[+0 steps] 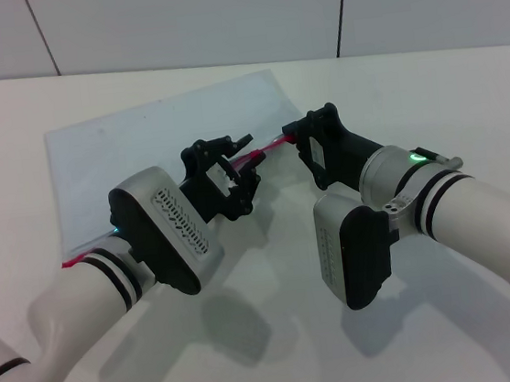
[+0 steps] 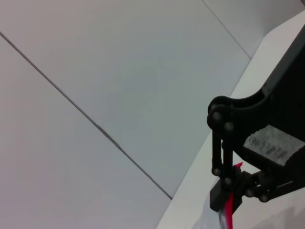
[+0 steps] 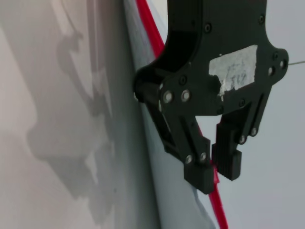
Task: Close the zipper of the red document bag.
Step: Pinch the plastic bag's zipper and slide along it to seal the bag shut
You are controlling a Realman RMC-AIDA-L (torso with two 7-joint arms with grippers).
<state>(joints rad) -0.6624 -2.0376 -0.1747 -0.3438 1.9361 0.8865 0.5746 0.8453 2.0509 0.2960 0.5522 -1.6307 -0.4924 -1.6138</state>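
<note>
Writing on the white sticker point(image 3: 232, 69) of the right gripper point(image 3: 217, 169) cannot be read. The red document bag point(image 1: 140, 149) is laid flat on the white counter point(image 1: 427, 79). Its zipper point(image 1: 264, 149) is pinched between the right gripper's closed fingers point(image 3: 200, 174). The left gripper point(image 1: 234, 170) is closing on the same zipper beside it.

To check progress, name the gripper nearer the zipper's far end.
The right gripper, on the zipper past the left gripper, toward the bag's far corner.

bag point(image 1: 139, 140) on table point(image 1: 462, 66) | zipper point(image 1: 269, 148) along its near edge, seemingly
</note>
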